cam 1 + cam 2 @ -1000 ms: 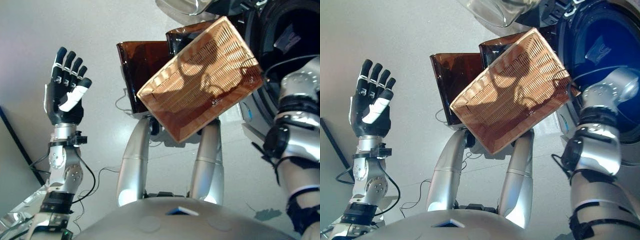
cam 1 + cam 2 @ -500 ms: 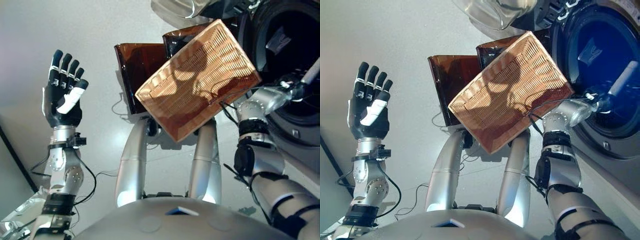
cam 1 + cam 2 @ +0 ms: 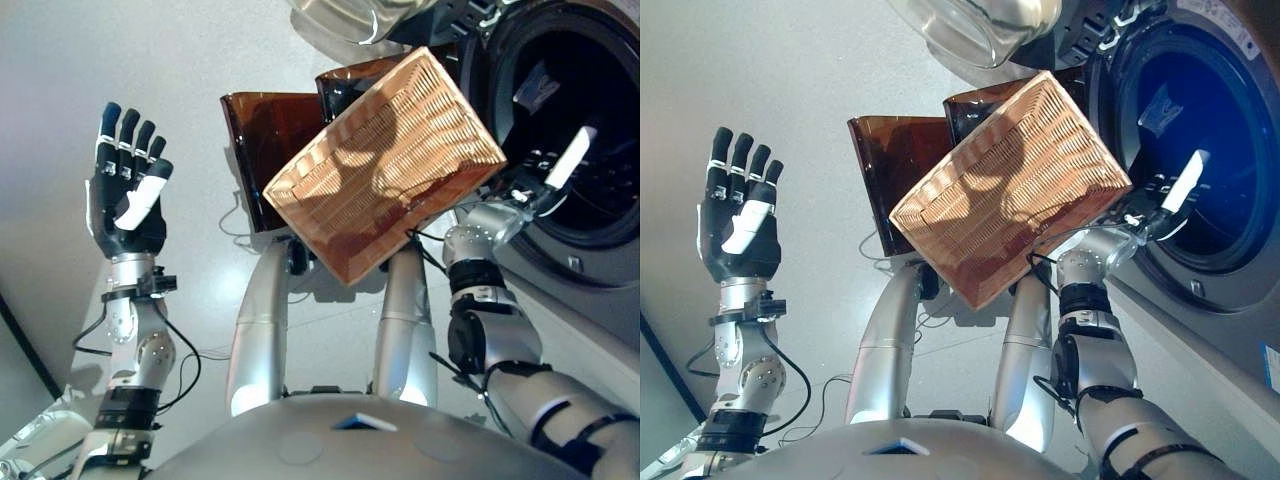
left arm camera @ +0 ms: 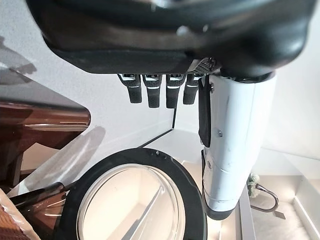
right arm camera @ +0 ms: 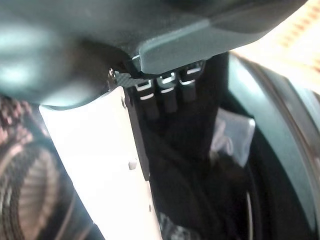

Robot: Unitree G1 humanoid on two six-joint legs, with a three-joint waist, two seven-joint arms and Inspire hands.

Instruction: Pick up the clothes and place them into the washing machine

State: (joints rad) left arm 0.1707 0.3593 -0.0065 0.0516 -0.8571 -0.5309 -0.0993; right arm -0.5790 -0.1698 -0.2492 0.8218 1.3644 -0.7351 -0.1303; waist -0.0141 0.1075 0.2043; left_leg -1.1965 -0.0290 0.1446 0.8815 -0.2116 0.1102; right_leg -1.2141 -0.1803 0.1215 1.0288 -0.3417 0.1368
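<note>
The washing machine (image 3: 590, 268) stands at the right with its drum open. A pale piece of cloth (image 3: 530, 88) lies deep in the dark drum, and the right wrist view shows this pale cloth (image 5: 232, 132) among dark cloth past the fingers. My right hand (image 3: 535, 180) is at the drum's mouth, fingers straight, white-covered thumb (image 5: 107, 150) sticking out, holding nothing. The woven basket (image 3: 385, 165) in the middle, between the arms, looks empty. My left hand (image 3: 125, 205) is raised at the left, open, palm showing, holding nothing.
The machine's round glass door (image 3: 970, 30) hangs open above the basket and also shows in the lower middle of the left wrist view. Two brown see-through boxes (image 3: 255, 140) stand behind the basket. Grey floor (image 3: 200, 60) lies around.
My right arm has swung in from the right edge of the view and down toward the drum, so its hand now shows at the drum's mouth. The view shifted slightly. The left hand stayed raised.
</note>
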